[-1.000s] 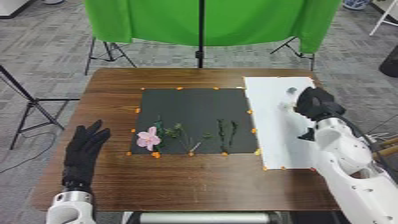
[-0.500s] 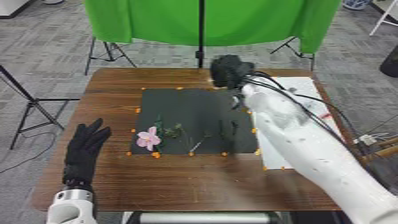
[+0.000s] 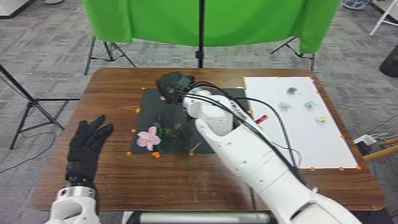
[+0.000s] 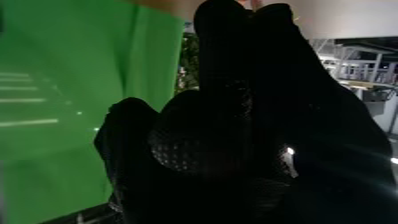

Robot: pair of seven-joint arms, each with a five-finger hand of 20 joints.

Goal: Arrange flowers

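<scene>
Placing, likely | my right hand [image 3: 174, 84] over black mat [image 3: 153, 111], grip: can't tell | left hand [image 3: 84, 150]: fingers slightly spread, pink flower [image 3: 148, 138] rightward | next: lower

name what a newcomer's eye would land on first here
The big bright green cloth hanging beyond the far edge of the brown table would likely catch the eye first. Next comes the long white right arm, slanting in from the bottom right, its black-gloved right hand over the far left part of the dark mat. Then the pink flower at the mat's near left corner.
</scene>
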